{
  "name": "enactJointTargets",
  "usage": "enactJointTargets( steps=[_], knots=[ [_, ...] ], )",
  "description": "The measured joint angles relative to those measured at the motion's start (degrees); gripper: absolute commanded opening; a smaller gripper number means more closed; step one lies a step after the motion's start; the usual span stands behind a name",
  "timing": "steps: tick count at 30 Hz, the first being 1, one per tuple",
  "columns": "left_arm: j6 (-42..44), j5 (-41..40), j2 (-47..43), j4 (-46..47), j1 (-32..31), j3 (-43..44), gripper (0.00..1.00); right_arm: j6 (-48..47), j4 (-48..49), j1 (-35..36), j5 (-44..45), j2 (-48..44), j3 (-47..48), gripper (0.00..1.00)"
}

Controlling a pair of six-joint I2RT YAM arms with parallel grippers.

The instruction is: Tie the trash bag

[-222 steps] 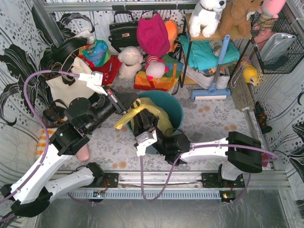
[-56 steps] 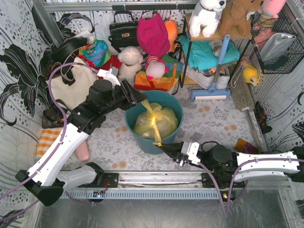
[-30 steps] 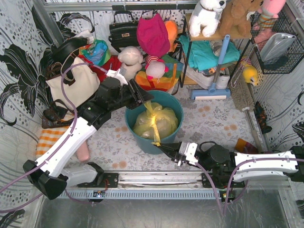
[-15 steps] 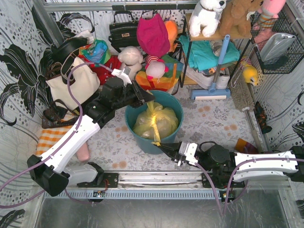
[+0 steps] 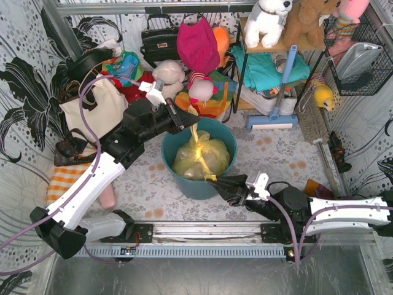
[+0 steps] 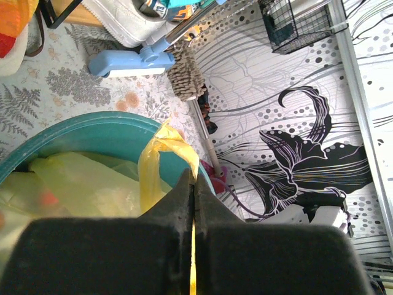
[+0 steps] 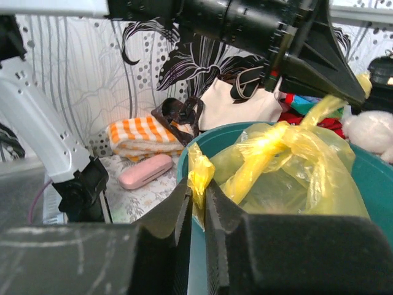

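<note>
Stretched from near-left corner to mid-counter: left arm (image 5: 92,181), wrist a touch farther back and left than half a second ago. Low along near edge: right arm (image 5: 344,212), wrist slid right and slightly off the edge versus that frame. Seven seconds back: wrists bunched together over the bin (image 5: 228,142); now: pulled well apart.

Bin: round, teal, upright, mid-counter, same spot throughout. Inside: trash bag (image 5: 212,163), yellow-green, translucent, filling most of it, pale crumpled stuff faintly showing through. Bunched on top of bag: knot (image 5: 198,145), one tail running toward far-left rim, other toward near rim, both taut.

Pinched tight on the far tail, just over far-left rim: left gripper (image 5: 186,121); in wrist view fingers pressed together, yellow strip between. Clamped on the near tail at near rim: right gripper (image 5: 215,182), fingers closed with crinkled plastic bulging above them in wrist view.

At left edge: cream tote (image 5: 92,109), upright, contents not visible. By far-right corner: wire basket (image 5: 368,83), pale flat item inside, kind unclear. Near left edge, side by side, apart from bin: striped towel (image 7: 140,136), folded, and pink case (image 7: 145,171).
</note>
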Motion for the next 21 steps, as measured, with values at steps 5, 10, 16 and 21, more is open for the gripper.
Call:
enactJointTargets(
  steps=[5,10,16,21],
  knots=[
    [0.13,0.0,-0.68,0.9,0.0,0.0,0.0,4.07,-0.2,0.0,4.17,-0.22,0.39,0.34],
    [0.15,0.0,-0.81,0.9,0.0,0.0,0.0,5.95,-1.27,0.0,6.08,1.18,1.84,0.01],
    [0.15,0.0,-0.83,0.9,0.0,0.0,0.0,7.28,-2.89,0.0,7.15,2.25,4.44,0.0],
    [0.44,-0.39,-0.83,0.96,0.0,0.0,0.0,12.07,-8.57,0.0,8.39,2.91,7.74,0.0]
  ],
)
